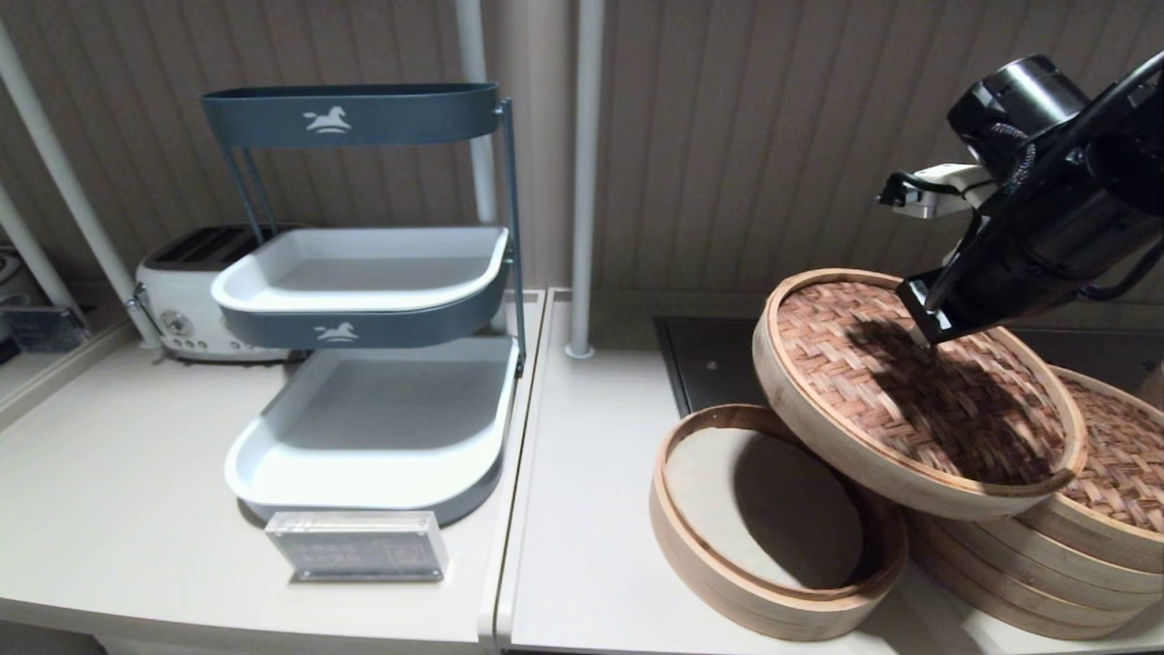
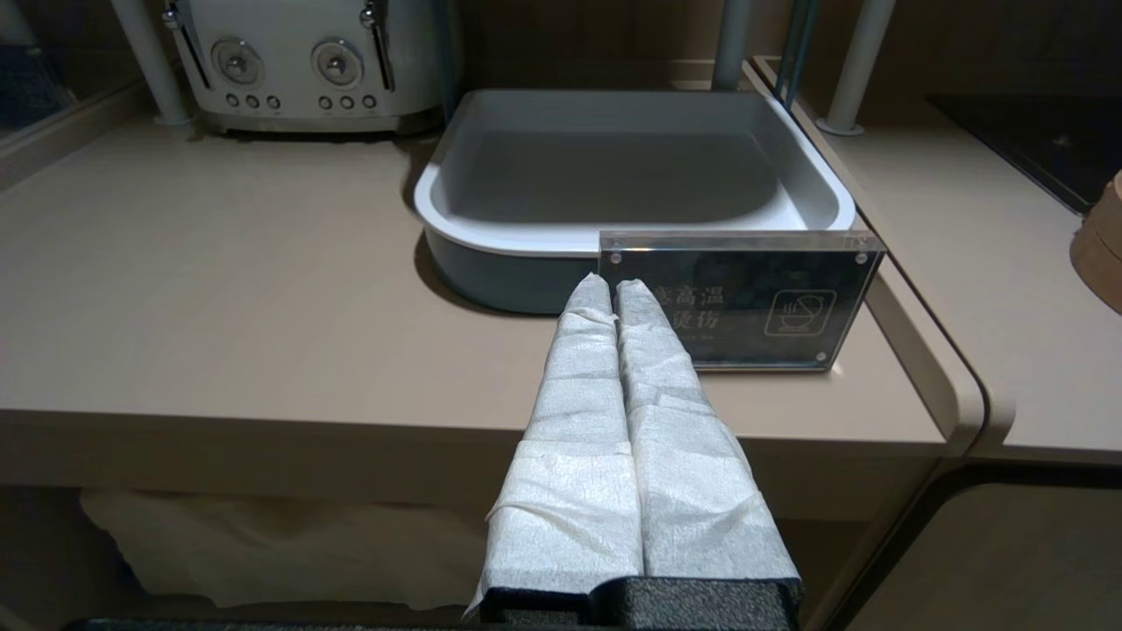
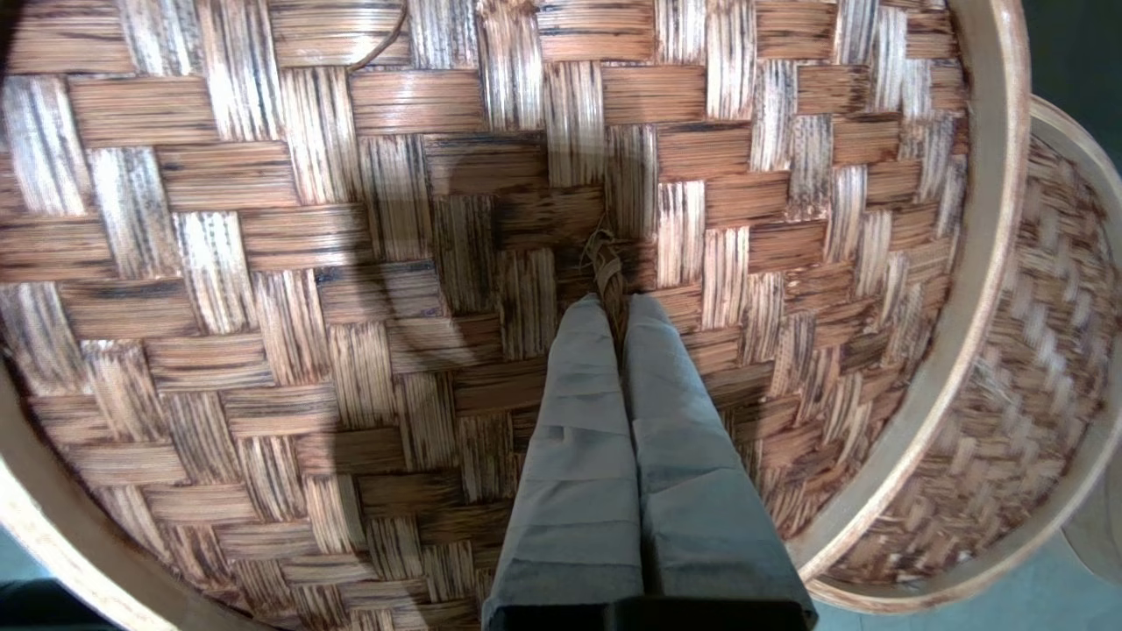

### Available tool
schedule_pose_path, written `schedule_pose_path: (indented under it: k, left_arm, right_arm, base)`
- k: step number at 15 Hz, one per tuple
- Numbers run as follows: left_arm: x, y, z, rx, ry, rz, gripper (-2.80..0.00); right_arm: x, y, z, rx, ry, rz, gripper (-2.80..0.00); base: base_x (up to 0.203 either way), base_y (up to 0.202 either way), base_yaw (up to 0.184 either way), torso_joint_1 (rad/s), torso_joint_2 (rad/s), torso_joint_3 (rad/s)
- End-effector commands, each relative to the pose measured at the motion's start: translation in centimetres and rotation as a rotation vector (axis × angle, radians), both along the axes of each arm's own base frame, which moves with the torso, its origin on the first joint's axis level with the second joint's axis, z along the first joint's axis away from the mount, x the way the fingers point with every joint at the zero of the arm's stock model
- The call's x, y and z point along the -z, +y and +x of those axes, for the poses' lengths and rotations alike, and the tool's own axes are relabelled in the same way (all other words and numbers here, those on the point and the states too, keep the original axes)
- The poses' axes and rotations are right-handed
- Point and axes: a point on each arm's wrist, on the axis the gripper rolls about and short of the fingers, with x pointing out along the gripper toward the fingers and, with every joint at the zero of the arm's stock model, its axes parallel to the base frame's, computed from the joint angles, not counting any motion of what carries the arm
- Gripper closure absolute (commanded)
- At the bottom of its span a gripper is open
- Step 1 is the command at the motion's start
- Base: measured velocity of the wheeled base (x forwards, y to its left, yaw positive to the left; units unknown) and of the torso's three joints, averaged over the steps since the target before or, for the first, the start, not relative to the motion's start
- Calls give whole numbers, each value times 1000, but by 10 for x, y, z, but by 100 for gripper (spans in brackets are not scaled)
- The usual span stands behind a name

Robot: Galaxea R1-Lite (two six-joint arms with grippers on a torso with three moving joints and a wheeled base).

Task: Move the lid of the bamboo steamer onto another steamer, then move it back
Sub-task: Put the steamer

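Note:
The bamboo steamer lid (image 1: 909, 391) hangs tilted in the air, its left side over the low steamer (image 1: 773, 528) and its right side over the taller stacked steamer (image 1: 1091, 528). My right gripper (image 1: 923, 341) is shut on the lid's small braided loop (image 3: 607, 272) at the centre of the woven top (image 3: 351, 263). The taller steamer's own woven lid (image 3: 1043, 368) shows beneath the lifted rim. The low steamer stands uncovered with its pale round liner (image 1: 755, 505) showing. My left gripper (image 2: 614, 294) is shut on nothing, parked off the counter's front edge.
A three-tier grey tray rack (image 1: 373, 364) stands at the left with a clear acrylic sign (image 1: 356, 544) before it. A white toaster (image 1: 182, 300) sits behind. Two white poles (image 1: 582, 182) rise at the back, and a black cooktop (image 1: 714, 364) lies behind the steamers.

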Motion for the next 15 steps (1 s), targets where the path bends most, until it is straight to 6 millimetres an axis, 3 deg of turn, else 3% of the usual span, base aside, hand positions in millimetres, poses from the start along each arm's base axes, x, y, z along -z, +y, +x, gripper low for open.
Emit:
schedule_pose_path:
  k: [1, 15]
  left_arm:
    - [8, 0, 2, -1, 25, 0, 0]
    - [8, 0, 2, 0, 25, 0, 0]
  right_arm:
    - [0, -9, 1, 23, 5, -8, 0]
    - [0, -68, 5, 132, 5, 12, 0]
  base:
    - [0, 0, 0, 0, 0, 0]
    - [0, 0, 0, 0, 0, 0]
